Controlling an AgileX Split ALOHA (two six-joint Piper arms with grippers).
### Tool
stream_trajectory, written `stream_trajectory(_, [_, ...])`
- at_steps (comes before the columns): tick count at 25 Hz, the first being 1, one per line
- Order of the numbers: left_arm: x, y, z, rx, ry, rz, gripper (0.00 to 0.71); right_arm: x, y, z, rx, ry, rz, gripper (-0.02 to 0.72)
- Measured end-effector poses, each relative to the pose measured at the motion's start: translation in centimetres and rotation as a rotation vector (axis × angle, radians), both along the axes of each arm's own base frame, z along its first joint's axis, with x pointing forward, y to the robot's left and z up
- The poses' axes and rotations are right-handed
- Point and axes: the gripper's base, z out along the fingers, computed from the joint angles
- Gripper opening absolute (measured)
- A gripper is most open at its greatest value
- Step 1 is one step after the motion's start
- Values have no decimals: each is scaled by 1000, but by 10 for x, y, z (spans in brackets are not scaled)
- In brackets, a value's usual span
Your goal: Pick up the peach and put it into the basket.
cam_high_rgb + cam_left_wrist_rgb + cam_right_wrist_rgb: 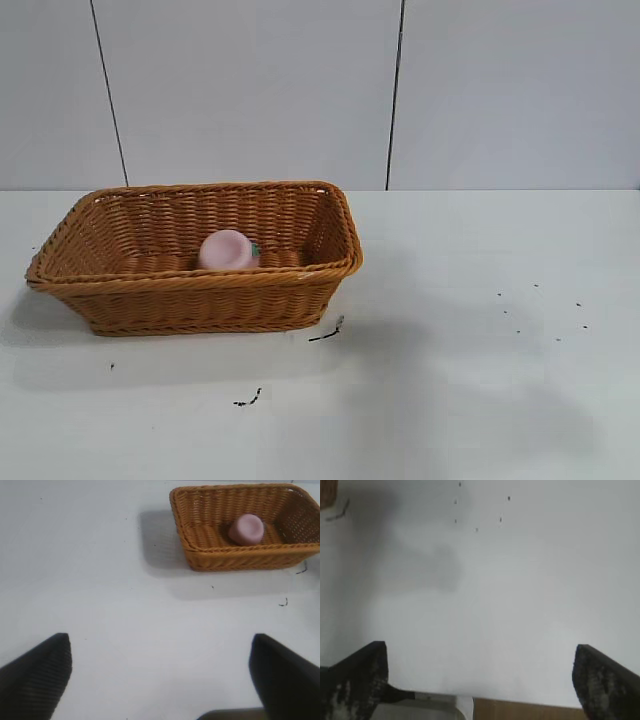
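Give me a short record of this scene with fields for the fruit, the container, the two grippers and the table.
fruit: small pale-pink rounded toy peach, lying inside the basket, held by no gripper
container: large orange-brown woven wicker basket, upright on the table's left part in the exterior view
left gripper: left gripper open, empty, over bare table, apart from the basket
right gripper: right gripper open, empty, over bare table
table: white table with small dark specks and scuff marks
task state: peach already in basket
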Motion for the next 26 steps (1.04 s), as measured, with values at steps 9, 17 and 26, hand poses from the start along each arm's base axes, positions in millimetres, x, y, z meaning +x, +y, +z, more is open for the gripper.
stream_trajectory(9, [0,0,0,0,0,0,693,-56,1,1,-5,-364,-3,695])
stream_trajectory(17, [0,0,0,0,0,0,693,-67,2,1,3,-429,-11,695])
stream_trajectory(26, [0,0,0,0,0,0,693,-67,2,1,6,-429,-13,695])
